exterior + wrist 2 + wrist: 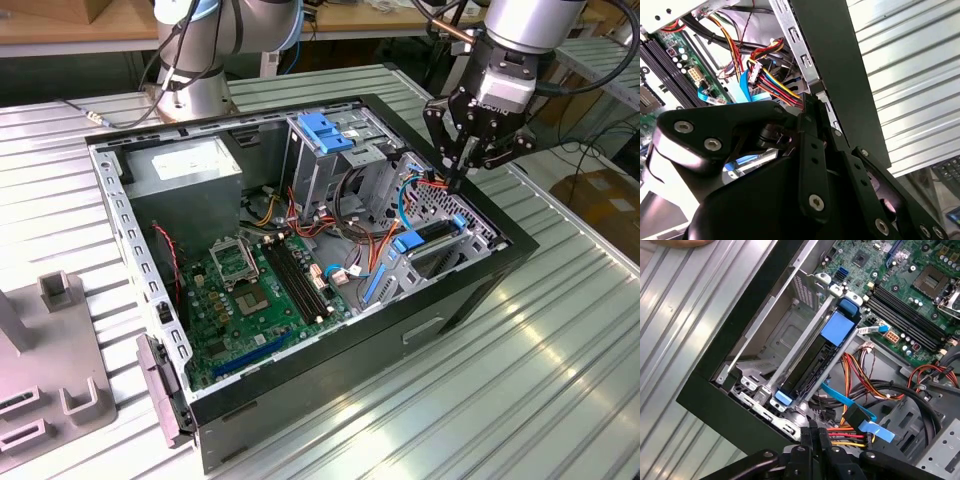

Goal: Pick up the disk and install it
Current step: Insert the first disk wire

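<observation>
The end effector [462, 172] hangs over the open computer case [330, 390] at its far-right corner, fingers closed on a bundle of red and yellow wires [850, 432]. Just beside it, the disk [812, 365] stands on edge in its blue carrier, slotted into the metal drive bay [765, 355] along the case wall. By my reading, the install looks largely done. The case rests on a ribbed metal table [540, 350].

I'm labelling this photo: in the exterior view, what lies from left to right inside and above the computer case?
Grey power supply box → green motherboard → blue latch on the drive cage → disk in its slot → gripper.
</observation>
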